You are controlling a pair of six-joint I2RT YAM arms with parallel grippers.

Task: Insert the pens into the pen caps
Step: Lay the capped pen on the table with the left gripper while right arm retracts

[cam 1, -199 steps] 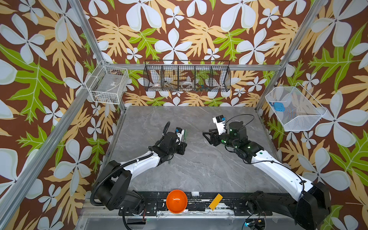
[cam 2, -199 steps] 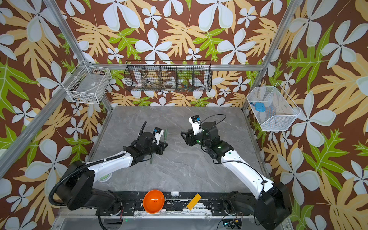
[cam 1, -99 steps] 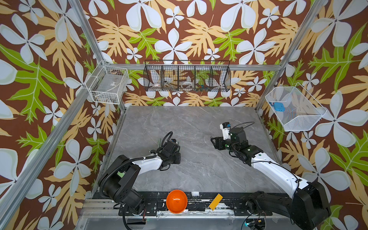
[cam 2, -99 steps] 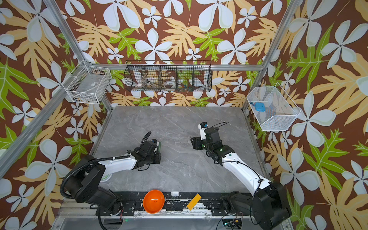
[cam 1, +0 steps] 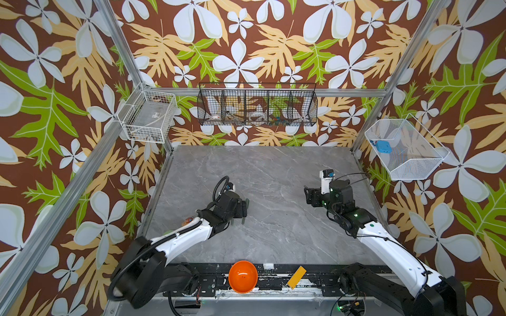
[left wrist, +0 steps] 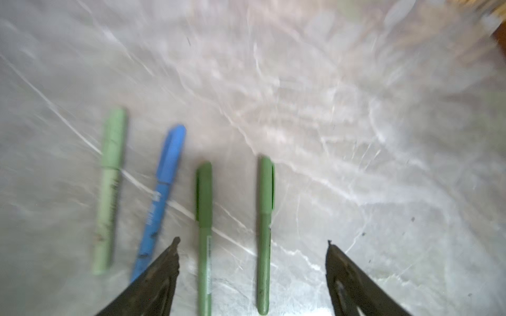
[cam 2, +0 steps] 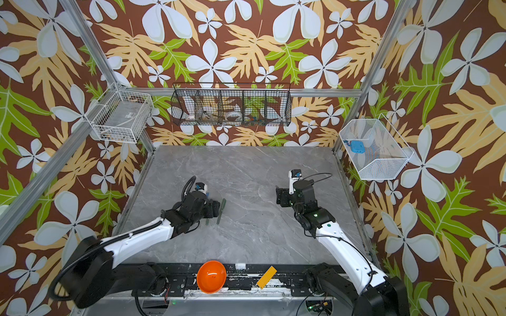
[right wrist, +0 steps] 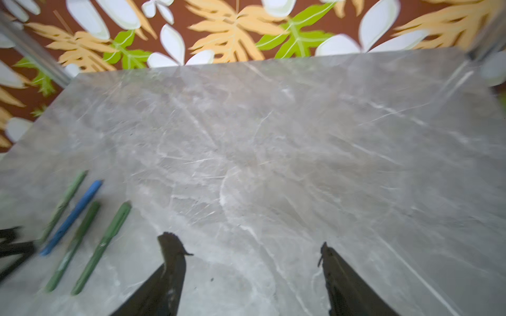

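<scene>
Grey marble table (cam 1: 273,169) fills the middle; left of centre in both top views the left gripper (left wrist: 252,240) hangs spread wide, pinching nothing, the right gripper (right wrist: 246,242) likewise right of centre; by the left one lie four pens (left wrist: 204,232) side by side, caps (left wrist: 113,136) on.

An orange bowl (cam 1: 243,276) and a yellow block (cam 1: 297,277) rest on the black rail (cam 1: 210,281).
</scene>
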